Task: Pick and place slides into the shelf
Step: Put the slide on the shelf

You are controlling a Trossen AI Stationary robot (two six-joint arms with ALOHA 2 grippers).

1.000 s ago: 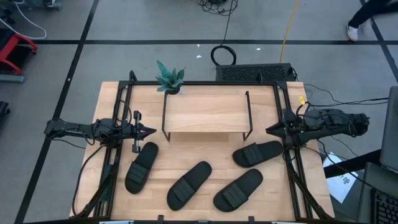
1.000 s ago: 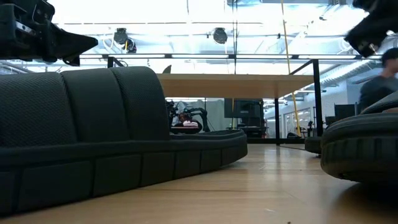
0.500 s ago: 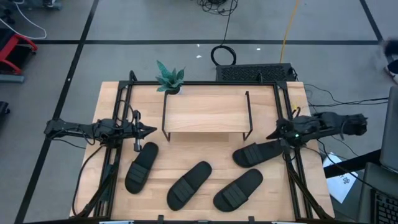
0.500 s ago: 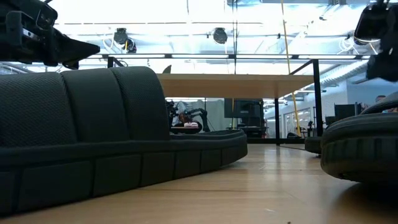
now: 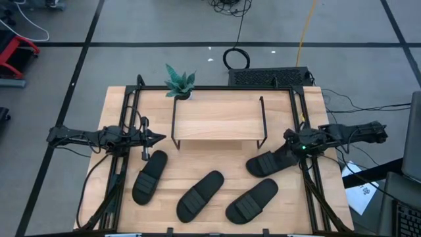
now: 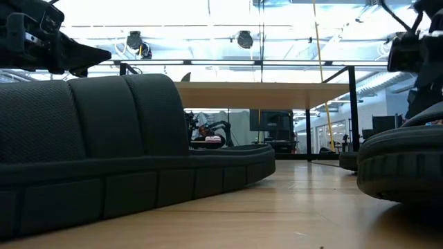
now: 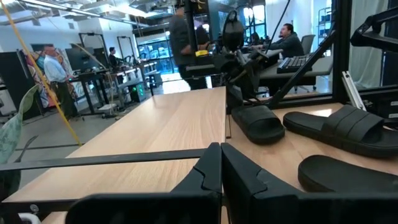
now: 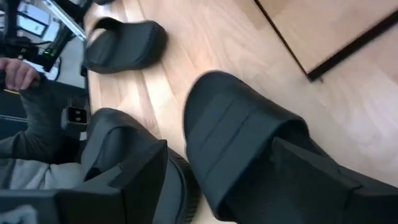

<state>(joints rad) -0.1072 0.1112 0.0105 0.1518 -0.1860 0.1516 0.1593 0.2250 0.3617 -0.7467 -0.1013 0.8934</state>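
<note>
Four black slides lie sole-down on the wooden table: one at the left [image 5: 150, 176], two near the front [image 5: 200, 195] [image 5: 252, 200], one at the right [image 5: 272, 162]. The shelf [image 5: 217, 122] stands at the table's far middle, its top board bare. My right gripper [image 5: 288, 146] is open and tipped down over the right slide [image 8: 239, 146], one finger on either side of its strap. My left gripper [image 5: 160, 139] hovers shut beside the shelf's left leg, above the left slide's far end. My right gripper stands open over the right slide's strap [image 8: 249, 134], coming slanting down from the table's right. The right finger [image 8: 311, 180] overlaps the slide in the wrist view, but I cannot tell whether it touches. The slide lies flat on the table.
A small potted plant [image 5: 179, 82] stands at the shelf's far left corner. Black arm frames run along the table's left [image 5: 122, 164] and right [image 5: 308, 178] edges. A person's hand [image 8: 18, 71] shows beyond the table's near edge.
My right gripper has opened, tipped downward and dropped toward the right slide, moving a little toward the table's near edge. The slides have stayed where they were.
</note>
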